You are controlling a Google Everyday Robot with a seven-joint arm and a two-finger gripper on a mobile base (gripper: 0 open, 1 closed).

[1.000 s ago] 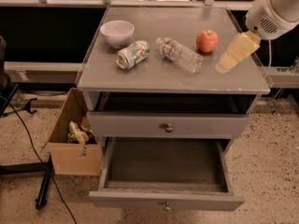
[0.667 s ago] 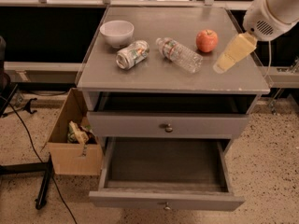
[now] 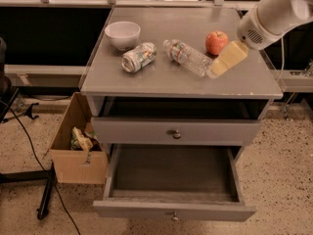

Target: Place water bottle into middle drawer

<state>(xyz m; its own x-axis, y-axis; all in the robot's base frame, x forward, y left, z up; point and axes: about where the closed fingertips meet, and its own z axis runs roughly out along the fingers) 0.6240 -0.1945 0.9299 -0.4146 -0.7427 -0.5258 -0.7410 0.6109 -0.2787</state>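
Note:
The water bottle (image 3: 188,58) lies on its side on the cabinet top, white cap towards the back left, base towards the front right. My gripper (image 3: 218,66), pale yellow on a white arm, hangs low over the top at the bottle's base end, right beside it and just in front of the apple. The middle drawer (image 3: 173,174) is pulled out below, its dark wood-grain bottom bare, with a small knob on its front.
A white bowl (image 3: 122,34), a silver can (image 3: 139,57) on its side and a red apple (image 3: 216,42) share the top. A partly open grey drawer sits above the wide-open one. A cardboard box (image 3: 78,148) and cables lie on the floor at the left.
My gripper has moved left and slightly down, from the right edge of the top to the bottle's base end. The bottle and the other things have not moved.

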